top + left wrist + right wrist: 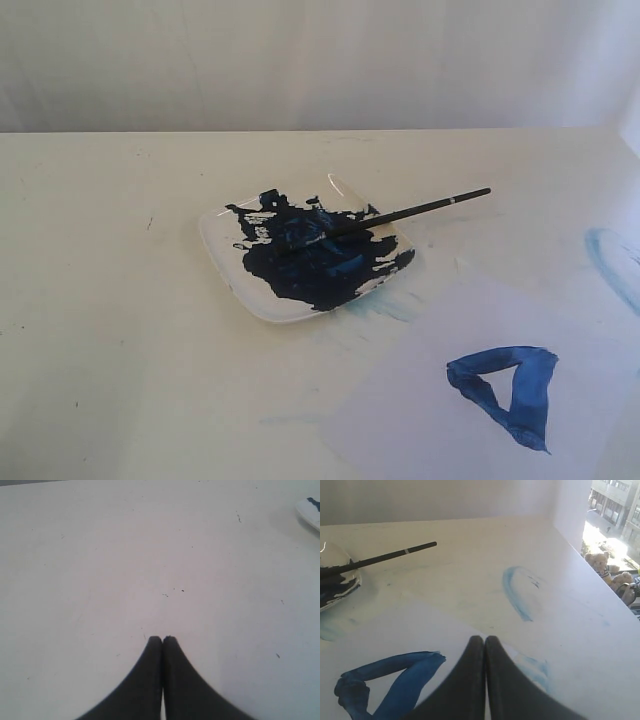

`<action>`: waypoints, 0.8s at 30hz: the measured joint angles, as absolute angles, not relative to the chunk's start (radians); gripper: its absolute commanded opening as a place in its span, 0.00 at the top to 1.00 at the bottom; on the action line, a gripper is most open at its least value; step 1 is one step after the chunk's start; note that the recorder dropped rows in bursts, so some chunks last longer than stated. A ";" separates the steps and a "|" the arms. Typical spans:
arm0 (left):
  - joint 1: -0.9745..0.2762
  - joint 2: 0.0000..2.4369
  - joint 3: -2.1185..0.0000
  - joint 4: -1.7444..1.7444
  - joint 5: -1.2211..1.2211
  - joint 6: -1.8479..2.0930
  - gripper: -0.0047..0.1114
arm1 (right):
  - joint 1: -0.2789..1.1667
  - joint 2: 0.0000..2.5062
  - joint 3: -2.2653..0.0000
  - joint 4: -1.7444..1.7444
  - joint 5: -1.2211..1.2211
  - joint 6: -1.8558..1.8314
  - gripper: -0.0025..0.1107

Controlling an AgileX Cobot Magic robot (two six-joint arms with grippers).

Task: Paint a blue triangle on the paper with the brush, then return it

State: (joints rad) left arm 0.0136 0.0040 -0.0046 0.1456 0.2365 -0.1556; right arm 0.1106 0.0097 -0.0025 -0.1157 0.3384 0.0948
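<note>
The blue triangle (508, 392) (385, 682) is painted on the pale paper (450, 430) (405, 635) at the front right of the table. The black brush (400, 214) (390, 555) lies with its bristles on the paint-smeared white plate (222, 262) and its handle sticking out to the right. Neither arm shows in the exterior view. My right gripper (484, 639) is shut and empty, hovering beside the triangle. My left gripper (162, 639) is shut and empty over bare table, with the plate's corner (307, 511) at the edge of its view.
A faint light-blue curved smear (612, 262) (516, 596) marks the table to the right of the paper. Pale blue traces (385, 305) lie beside the plate. The table's right edge (600, 580) borders a window.
</note>
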 measured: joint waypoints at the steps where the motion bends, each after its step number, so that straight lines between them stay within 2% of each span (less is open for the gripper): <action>1: 0.014 0.004 -0.005 0.146 0.237 -0.156 0.96 | 0.111 0.010 -0.003 -0.118 0.338 0.093 0.98; 24: 0.014 0.004 -0.005 0.146 0.237 -0.156 0.96 | 0.111 0.010 -0.003 -0.128 0.338 0.088 0.98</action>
